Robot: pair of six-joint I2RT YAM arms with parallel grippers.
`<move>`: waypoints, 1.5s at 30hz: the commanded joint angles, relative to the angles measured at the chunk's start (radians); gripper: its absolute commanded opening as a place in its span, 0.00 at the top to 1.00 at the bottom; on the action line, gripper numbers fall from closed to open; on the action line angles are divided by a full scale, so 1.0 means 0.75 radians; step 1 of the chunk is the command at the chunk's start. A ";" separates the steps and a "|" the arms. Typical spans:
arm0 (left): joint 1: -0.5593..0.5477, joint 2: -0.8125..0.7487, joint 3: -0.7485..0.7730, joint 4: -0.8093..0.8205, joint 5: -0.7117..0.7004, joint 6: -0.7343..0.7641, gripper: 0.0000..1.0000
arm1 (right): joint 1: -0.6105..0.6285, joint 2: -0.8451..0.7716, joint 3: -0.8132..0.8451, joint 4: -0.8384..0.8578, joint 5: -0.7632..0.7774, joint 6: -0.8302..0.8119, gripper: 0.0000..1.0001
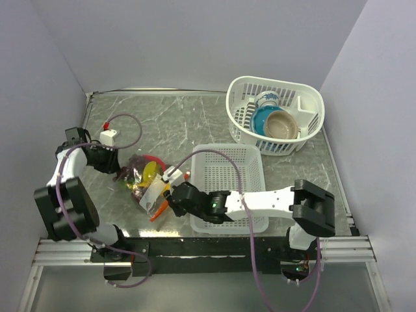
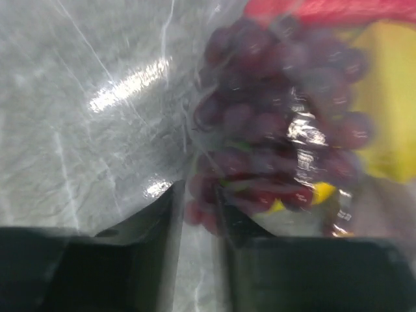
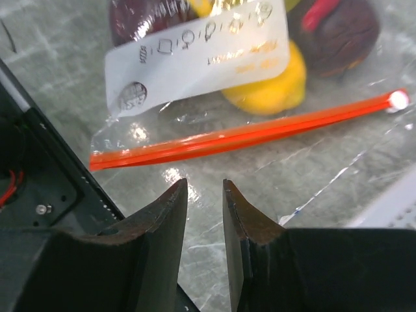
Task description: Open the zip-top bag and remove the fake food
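Note:
The zip-top bag (image 1: 146,183) lies on the table left of centre, its orange-red zipper strip (image 3: 240,133) at the near end. Through the plastic I see purple grapes (image 2: 279,117), a yellow banana (image 2: 390,104), a yellow-orange round fruit (image 3: 273,88) and a dark red apple (image 3: 338,26). My left gripper (image 2: 200,192) sits at the bag's far-left end (image 1: 120,172). Its jaws are open narrowly at bag plastic and grapes. My right gripper (image 3: 205,185) is narrowly open and empty. It is low over the table just short of the zipper strip (image 1: 168,198).
A white slotted basket (image 1: 224,148) stands right of the bag, under my right arm. A second white basket (image 1: 273,81) at the back right holds a blue bowl (image 1: 263,120) and a tan bowl (image 1: 283,125). The small white block (image 1: 108,136) with a cable at far left is the camera on my left gripper.

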 commanded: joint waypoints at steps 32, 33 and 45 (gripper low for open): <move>0.002 0.432 0.278 -0.425 0.098 0.243 0.99 | 0.002 0.434 0.286 0.209 0.418 -0.101 0.09; -0.002 0.420 0.274 -0.420 0.074 0.247 0.99 | 0.000 0.452 0.288 0.233 0.407 -0.117 0.09; -0.008 0.399 0.282 -0.433 0.006 0.302 0.99 | -0.014 0.638 0.374 0.137 0.340 -0.052 0.06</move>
